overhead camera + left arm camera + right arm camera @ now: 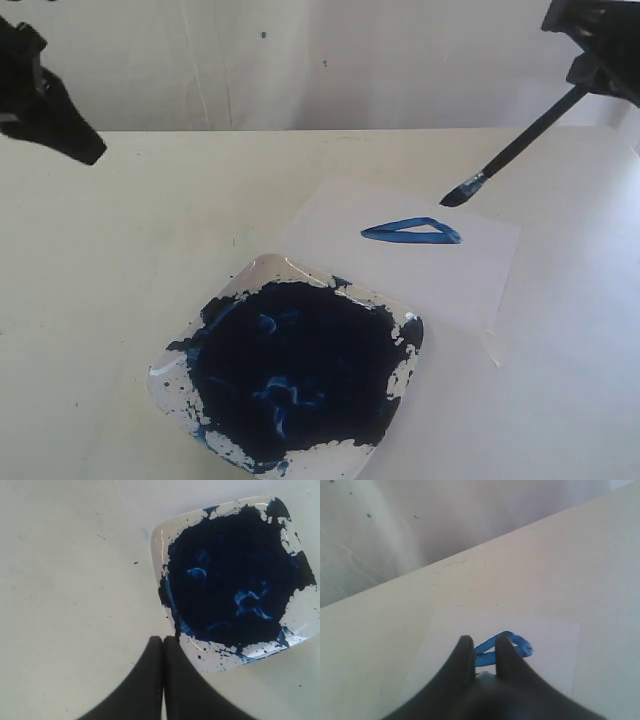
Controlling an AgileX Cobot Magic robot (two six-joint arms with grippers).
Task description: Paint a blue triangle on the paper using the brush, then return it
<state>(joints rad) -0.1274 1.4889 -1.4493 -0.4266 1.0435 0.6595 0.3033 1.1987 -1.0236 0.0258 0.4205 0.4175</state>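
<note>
The brush [520, 145] slants down from my right gripper [590, 78], which is shut on its black handle at the top right. Its blue-stained bristles hang in the air just above the paper [470, 275], a little behind and to the right of the blue triangle [412, 231]. In the right wrist view the gripper [483, 642] looks down on the paper [547, 647], and the triangle [519, 643] shows partly behind its fingers; the brush is hardly visible there. My left gripper [88, 148] hovers shut and empty at the far left. In the left wrist view the left gripper [163, 639] sits beside the tray's edge.
A clear square tray [400, 382] holding a large dark blue paint blob [295, 375] sits at the front centre, touching the paper's near corner. The left wrist view shows the same tray [159, 540] on the cream table. A pale wall stands behind the table.
</note>
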